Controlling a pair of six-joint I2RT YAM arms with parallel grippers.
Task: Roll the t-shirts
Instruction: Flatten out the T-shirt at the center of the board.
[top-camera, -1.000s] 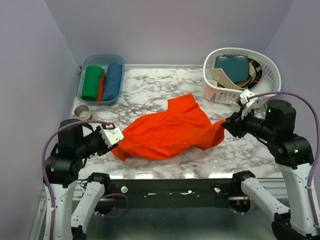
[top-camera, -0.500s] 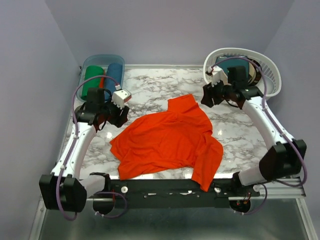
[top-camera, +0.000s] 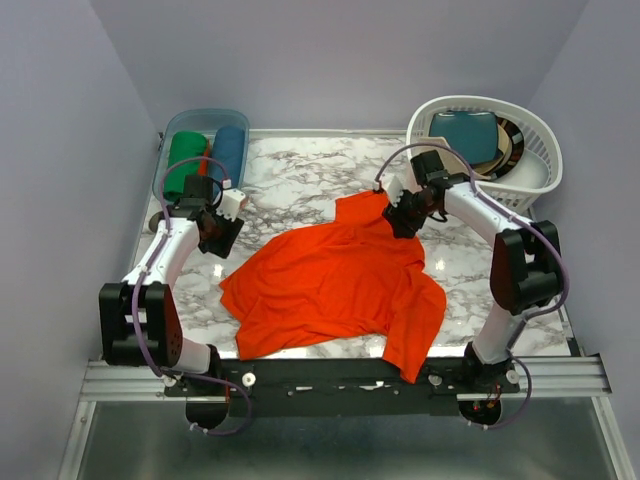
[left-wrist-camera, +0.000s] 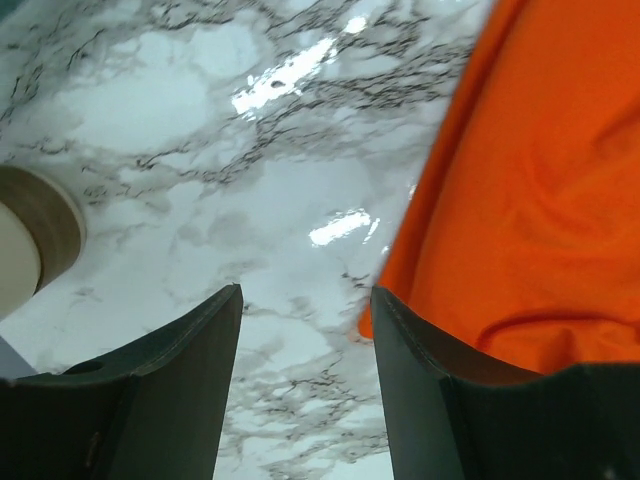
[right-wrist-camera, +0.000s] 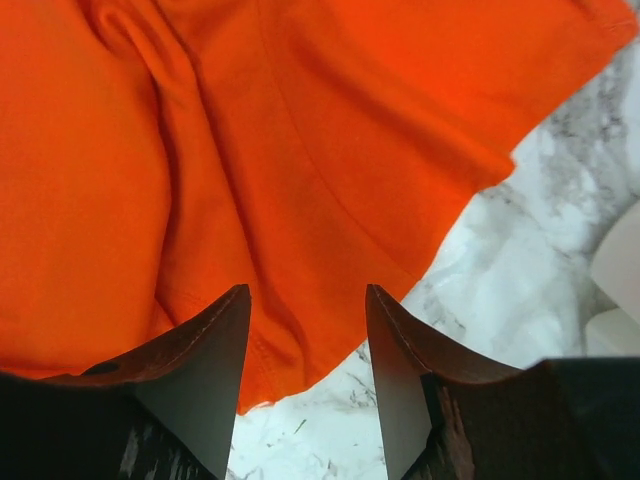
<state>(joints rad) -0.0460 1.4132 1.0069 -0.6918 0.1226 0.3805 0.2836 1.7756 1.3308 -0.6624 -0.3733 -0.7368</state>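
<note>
Left gripper (top-camera: 222, 236) is part open and empty, over bare table (top-camera: 300, 170) just left of the orange shirt (top-camera: 330, 285), mid-left of the frame. Right gripper (top-camera: 404, 219), also part open and empty, hangs above the shirt's upper corner, right of centre. The shirt lies spread mid-frame, 1 corner drooping over the table's bottom edge. Green shirt (top-camera: 183, 163) and blue shirt (top-camera: 231, 152) lie rolled in the bin (top-camera: 200, 116), upper left

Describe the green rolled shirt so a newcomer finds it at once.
Go to the marble table's far left corner, where a translucent blue tub sits. The green rolled shirt lies in it, leftmost of the rolls; the blue roll lies to its right.
</note>
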